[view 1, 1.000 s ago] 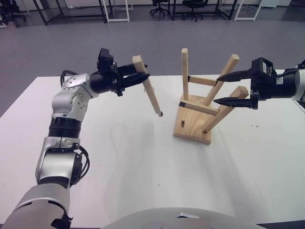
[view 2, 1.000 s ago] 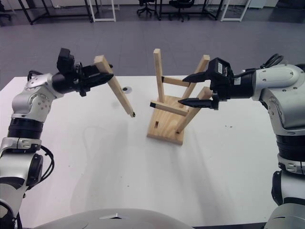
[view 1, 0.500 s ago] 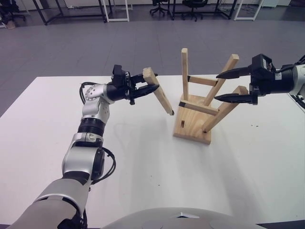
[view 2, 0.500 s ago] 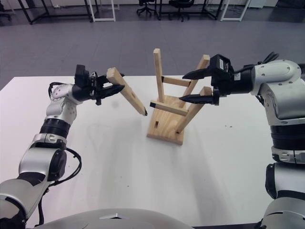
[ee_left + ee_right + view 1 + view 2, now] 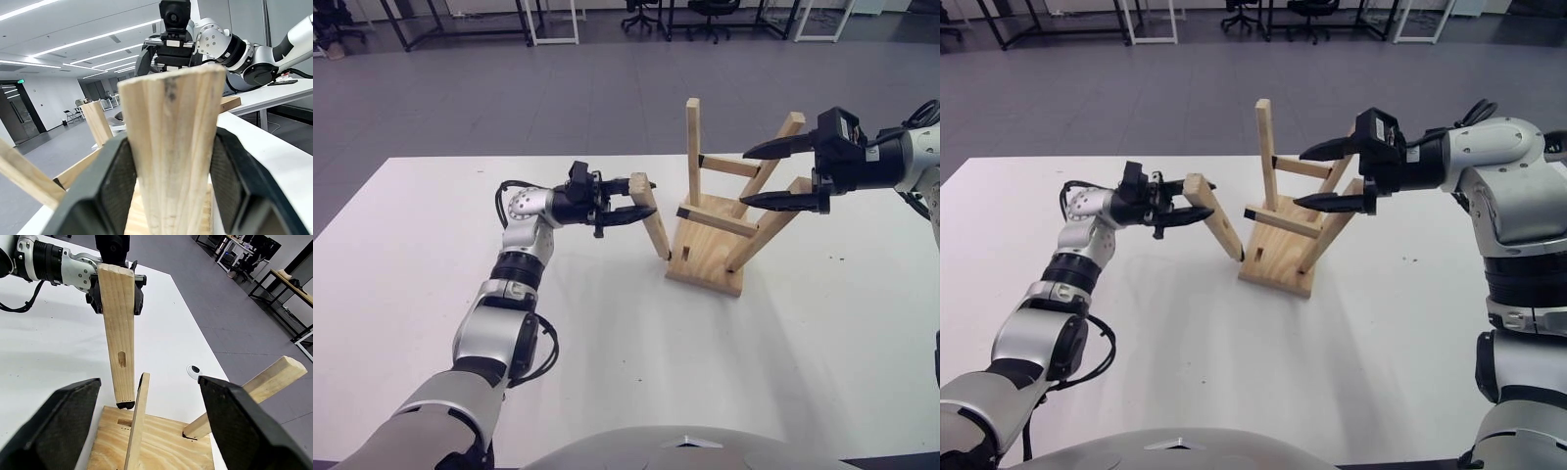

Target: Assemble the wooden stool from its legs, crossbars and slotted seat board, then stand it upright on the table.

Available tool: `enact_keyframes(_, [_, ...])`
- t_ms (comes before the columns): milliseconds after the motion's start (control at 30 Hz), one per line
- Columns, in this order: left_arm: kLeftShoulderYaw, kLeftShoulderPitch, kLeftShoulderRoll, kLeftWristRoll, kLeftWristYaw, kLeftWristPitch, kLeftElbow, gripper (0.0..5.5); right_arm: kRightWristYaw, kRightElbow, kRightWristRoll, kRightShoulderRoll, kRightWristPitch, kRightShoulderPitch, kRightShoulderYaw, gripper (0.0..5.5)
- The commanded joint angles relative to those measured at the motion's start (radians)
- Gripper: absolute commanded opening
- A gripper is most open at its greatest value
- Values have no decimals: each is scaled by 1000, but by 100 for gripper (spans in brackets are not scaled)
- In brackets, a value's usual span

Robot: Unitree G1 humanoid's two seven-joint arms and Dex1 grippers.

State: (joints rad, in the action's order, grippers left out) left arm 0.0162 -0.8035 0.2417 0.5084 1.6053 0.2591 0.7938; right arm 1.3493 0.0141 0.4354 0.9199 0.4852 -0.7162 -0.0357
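Left gripper: jaws closed firmly on the upper end of the loose leg, pads flat against both its faces in the left wrist view. Over the last second this arm has carried the leg from well left of the assembly in towards it. The leg now hangs tilted, its dark lower tip at the near left corner of the seat board, close by an open slot. Whether the tip touches the board cannot be told.

Right gripper: jaws spread wide, holding nothing, straddling the two tilted legs without visible contact. It has edged slightly closer to them.

The seat board lies inverted on the table with three legs and two crossbars fitted.

Judgement: the fourth leg is near its slot but not yet lined up or seated. Its lean needs correcting before pressing, and turning the stool upright remains to be done
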Motion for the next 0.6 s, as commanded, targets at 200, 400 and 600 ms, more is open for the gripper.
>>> enact_keyframes(200, [-14, -83, 17, 35, 8, -1, -21, 204, 16, -41, -9, 2, -15, -38, 2, 373])
enact_keyframes(400, [34, -12, -11, 42, 9, -32, -51, 204, 36, -64, -13, 3, -48, -22, 7, 373])
enact_keyframes(600, [104, 8, 14, 10, 9, 23, 18, 204, 35, -35, 0, 5, -37, -11, 17, 373])
